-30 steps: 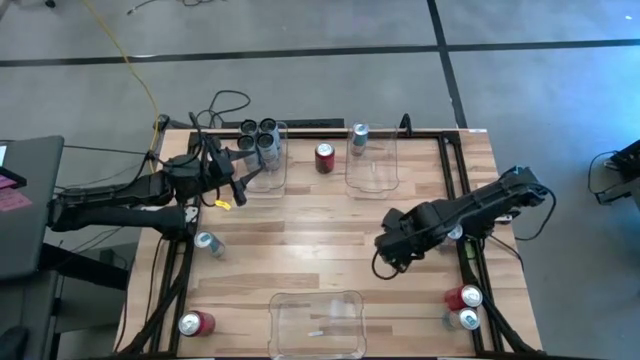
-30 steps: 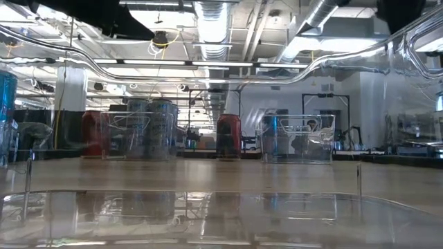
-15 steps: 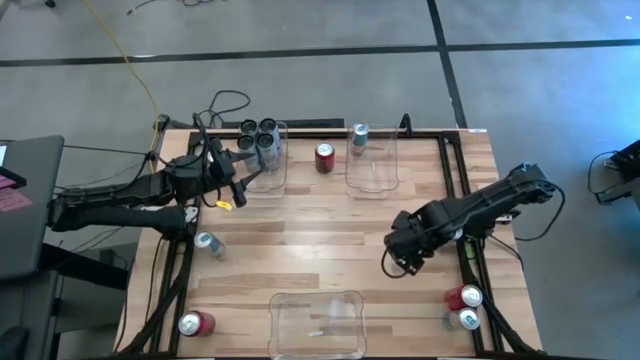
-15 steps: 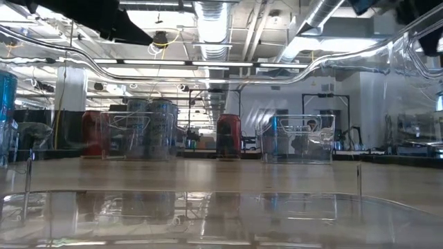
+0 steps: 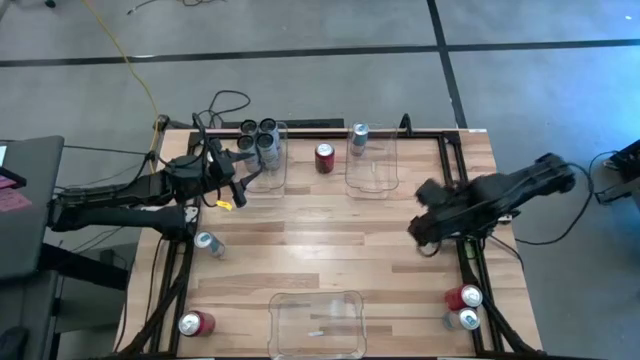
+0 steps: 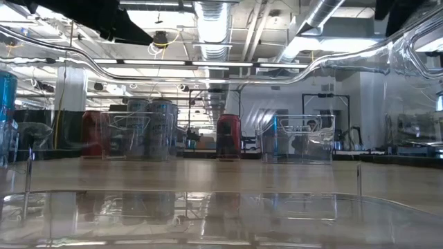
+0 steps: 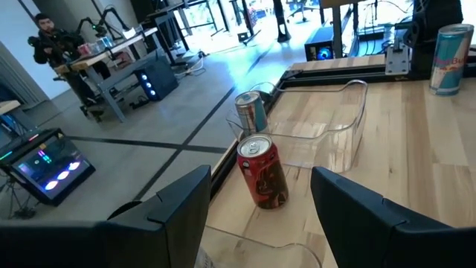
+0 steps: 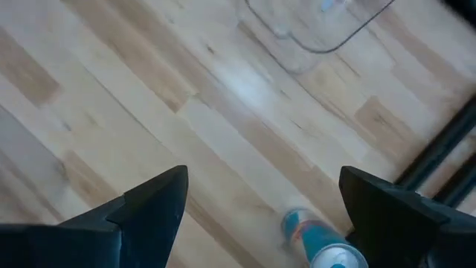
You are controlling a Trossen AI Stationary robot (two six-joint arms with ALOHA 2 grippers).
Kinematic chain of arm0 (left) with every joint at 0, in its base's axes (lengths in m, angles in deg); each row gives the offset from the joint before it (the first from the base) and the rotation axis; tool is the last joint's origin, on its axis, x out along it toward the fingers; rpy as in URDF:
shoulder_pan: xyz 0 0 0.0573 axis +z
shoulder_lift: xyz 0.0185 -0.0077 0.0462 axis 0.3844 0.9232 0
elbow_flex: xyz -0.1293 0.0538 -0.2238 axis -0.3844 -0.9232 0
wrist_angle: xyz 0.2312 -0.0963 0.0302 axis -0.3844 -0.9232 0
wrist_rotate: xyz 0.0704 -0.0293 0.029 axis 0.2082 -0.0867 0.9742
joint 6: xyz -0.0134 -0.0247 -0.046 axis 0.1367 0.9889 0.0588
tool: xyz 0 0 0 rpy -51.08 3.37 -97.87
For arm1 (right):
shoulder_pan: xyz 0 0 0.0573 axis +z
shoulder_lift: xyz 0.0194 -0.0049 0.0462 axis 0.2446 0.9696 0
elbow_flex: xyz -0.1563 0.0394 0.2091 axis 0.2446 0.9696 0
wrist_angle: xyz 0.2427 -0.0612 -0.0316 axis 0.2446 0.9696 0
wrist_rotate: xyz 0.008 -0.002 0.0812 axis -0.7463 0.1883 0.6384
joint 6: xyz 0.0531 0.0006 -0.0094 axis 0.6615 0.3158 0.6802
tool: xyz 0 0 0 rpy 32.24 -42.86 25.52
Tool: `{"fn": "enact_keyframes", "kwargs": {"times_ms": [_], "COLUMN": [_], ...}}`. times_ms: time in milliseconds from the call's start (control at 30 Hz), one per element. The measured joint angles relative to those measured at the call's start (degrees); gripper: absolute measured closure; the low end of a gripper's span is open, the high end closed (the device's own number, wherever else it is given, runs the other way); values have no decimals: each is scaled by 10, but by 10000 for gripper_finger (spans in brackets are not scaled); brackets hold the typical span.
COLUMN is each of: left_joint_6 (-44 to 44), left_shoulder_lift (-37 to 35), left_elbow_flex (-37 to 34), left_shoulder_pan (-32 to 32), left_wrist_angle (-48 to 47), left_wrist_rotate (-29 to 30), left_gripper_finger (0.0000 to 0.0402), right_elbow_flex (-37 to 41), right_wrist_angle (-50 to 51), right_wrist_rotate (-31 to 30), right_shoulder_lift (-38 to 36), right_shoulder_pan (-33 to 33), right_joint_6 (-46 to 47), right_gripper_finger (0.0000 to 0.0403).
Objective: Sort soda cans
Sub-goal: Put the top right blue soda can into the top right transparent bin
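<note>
At nine o'clock on the table point(image 5: 330, 240): left gripper point(image 5: 243, 185), fingers spread, empty, just beside the far-left bin point(image 5: 268, 168) with dark cans point(image 5: 262, 131). Also at nine: silver-blue can point(image 5: 208, 243). At seven: red can point(image 5: 196, 323). At twelve: red can point(image 5: 324, 157), bin point(image 5: 372, 160) with one silver can point(image 5: 359, 137). At three: right gripper point(image 5: 424, 228), splayed, empty. At five: two cans point(image 5: 463, 307).
</note>
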Motion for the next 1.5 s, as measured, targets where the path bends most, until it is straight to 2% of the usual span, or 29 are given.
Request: {"fn": "enact_keyframes", "kwargs": {"times_ms": [200, 400, 700, 900, 1100, 1500], "left_joint_6": [2, 7, 10, 16, 16, 18], "left_shoulder_lift": [0, 0, 0, 0, 0, 0], "left_elbow_flex": [0, 0, 0, 0, 0, 0], "left_shoulder_pan": [0, 0, 0, 0, 0, 0], "left_wrist_angle": [0, -14, -6, -7, -13, -13], "left_wrist_rotate": [0, 0, 0, 0, 0, 0], "left_gripper_finger": [172, 172, 172, 172, 172, 172], "right_elbow_flex": [67, 160, 220, 231, 268, 321], "right_wrist_angle": [-2, -16, -1, -2, -3, -67], "right_wrist_rotate": [6, 58, 157, 169, 214, 213], "right_shoulder_lift": [-85, -139, -135, -137, -137, -137], "right_shoulder_pan": [-8, -5, 4, 4, 4, 3], "right_joint_6": [79, 124, 128, 132, 137, 135], "right_gripper_finger": [35, 35, 35, 35, 35, 35]}}
